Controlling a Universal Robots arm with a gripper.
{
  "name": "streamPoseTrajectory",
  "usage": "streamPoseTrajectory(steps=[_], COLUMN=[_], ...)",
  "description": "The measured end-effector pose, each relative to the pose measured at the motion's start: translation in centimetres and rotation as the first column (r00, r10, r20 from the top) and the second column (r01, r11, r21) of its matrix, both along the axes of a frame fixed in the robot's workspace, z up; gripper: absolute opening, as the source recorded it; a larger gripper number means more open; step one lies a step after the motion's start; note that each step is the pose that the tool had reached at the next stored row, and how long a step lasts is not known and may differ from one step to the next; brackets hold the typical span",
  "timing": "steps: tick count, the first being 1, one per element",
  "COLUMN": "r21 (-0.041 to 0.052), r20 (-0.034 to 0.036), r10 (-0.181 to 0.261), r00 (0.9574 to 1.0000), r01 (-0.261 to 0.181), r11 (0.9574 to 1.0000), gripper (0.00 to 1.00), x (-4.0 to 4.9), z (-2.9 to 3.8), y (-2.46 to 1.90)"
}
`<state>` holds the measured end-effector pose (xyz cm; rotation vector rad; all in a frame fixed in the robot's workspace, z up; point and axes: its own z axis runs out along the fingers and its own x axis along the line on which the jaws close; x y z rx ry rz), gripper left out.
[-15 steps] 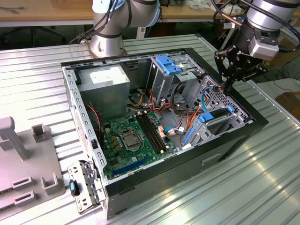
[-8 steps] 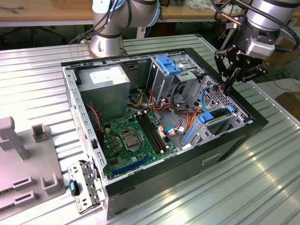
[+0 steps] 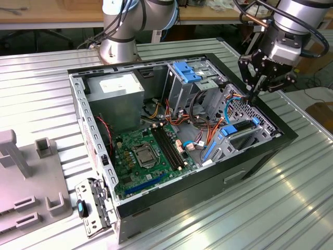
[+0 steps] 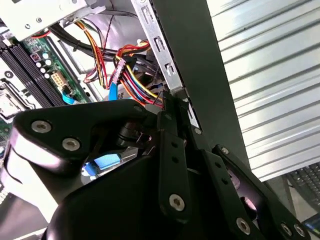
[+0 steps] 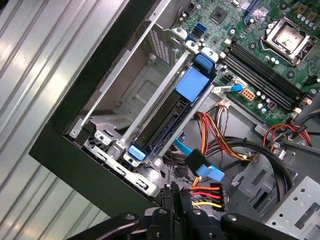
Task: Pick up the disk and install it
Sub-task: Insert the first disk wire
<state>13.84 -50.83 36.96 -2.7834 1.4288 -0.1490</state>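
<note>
The gripper [image 3: 253,96] hangs over the open computer case [image 3: 244,165], its fingers drawn narrow with a cable connector between them. The disk [image 5: 192,83] lies in the lower bay just beside the case wall. Metal rails [image 5: 150,107] partly hide its black body.

disk [image 3: 240,129] inside the case [image 3: 285,136] by its edge wall, claw [image 3: 255,94] just above, motherboard [image 3: 145,156] alongside

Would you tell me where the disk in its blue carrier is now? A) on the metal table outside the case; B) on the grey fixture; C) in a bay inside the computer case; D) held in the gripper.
C: the disk lies between metal rails inside the computer case, apart from the gripper.
</note>
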Motion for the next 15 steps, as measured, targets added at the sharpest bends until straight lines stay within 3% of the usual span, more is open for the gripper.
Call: streamPoseTrajectory(steps=[3,6,10,15], r21=[0.0,0.0,-0.0001,-0.0002], r20=[0.0,0.0,-0.0003,-0.0009], r10=[-0.05,-0.105,-0.182,-0.247], r00=[0.9987,0.9945,0.9833,0.9689], r01=[0.05,0.105,0.182,0.247], r11=[0.9987,0.9945,0.9833,0.9689], gripper=[0.16,0.16,0.16,0.16], x=[0.0,0.0,0.0,0.0], z=[-0.01,-0.03,-0.05,-0.08], y=[0.0,0.0,0.0,0.0])
